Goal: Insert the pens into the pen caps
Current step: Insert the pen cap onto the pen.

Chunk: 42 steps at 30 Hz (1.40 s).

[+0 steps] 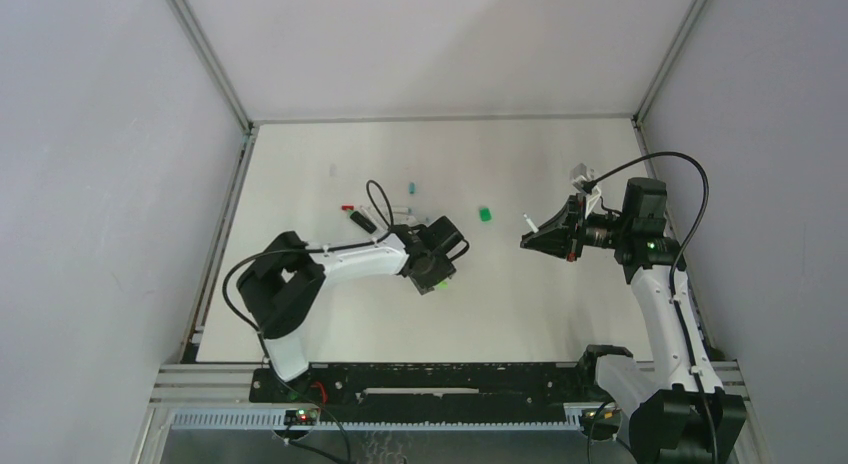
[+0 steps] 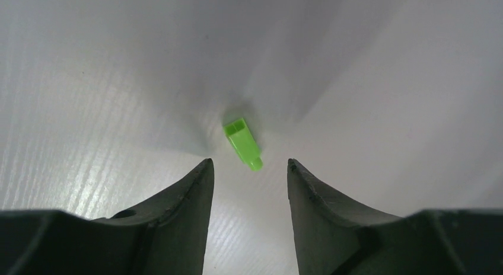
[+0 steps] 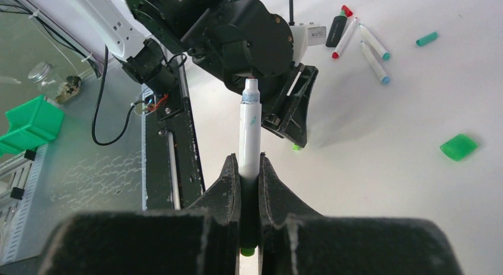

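My left gripper (image 2: 249, 163) hangs open low over the table. A small bright green pen cap (image 2: 242, 143) lies just past its fingertips, with nothing between them. From above, this gripper (image 1: 437, 276) sits at mid-table. My right gripper (image 3: 250, 162) is shut on a white pen (image 3: 250, 133), whose bare tip points toward the left arm. In the top view that gripper (image 1: 527, 240) is held above the table's right side. Several more pens (image 3: 373, 50) and a black marker (image 3: 335, 29) lie at the far left. A teal cap (image 3: 427, 38) and a chunky green cap (image 3: 458, 147) lie apart.
The left arm's black wrist (image 3: 249, 38) fills the space just ahead of the held pen. A green bin (image 3: 29, 124) and a glass jar (image 3: 44, 73) sit off the table beyond the black base rail (image 3: 172, 138). Grey walls (image 1: 120, 184) enclose the table.
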Available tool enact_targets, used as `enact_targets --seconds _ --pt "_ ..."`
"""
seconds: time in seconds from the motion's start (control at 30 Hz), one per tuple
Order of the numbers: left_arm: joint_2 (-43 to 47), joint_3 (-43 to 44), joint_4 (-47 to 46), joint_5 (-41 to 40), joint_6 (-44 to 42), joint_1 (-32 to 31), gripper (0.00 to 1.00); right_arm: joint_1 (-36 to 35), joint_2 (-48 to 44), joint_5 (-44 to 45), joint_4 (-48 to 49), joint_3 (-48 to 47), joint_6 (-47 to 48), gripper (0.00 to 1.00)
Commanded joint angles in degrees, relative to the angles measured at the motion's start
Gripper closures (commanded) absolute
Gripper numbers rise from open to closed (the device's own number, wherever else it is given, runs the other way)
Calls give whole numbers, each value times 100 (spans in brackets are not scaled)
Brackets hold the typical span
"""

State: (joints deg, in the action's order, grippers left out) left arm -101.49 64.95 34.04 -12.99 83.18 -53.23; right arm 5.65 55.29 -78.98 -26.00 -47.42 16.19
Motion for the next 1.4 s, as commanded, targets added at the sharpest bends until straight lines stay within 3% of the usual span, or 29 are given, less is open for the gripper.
enact_targets --seconds 0.0,0.2,0.4,0.6,0.9,1.37 --pt "-129 230 145 51 120 71 49 41 -106 -137 -34 -206 95 100" --pt "-319 254 164 56 25 187 55 41 -118 -135 -38 -206 95 100" --pt "-443 325 199 129 -212 296 71 59 -125 -142 -37 -206 104 100" --pt "-525 393 151 142 -563 328 78 59 -124 -147 -42 -206 104 100" --pt "-821 475 219 282 -1499 498 70 62 -124 -162 -43 -206 113 100" --pt "-1676 995 1552 482 -2382 593 75 89 -198 -247 -19 -206 60 100"
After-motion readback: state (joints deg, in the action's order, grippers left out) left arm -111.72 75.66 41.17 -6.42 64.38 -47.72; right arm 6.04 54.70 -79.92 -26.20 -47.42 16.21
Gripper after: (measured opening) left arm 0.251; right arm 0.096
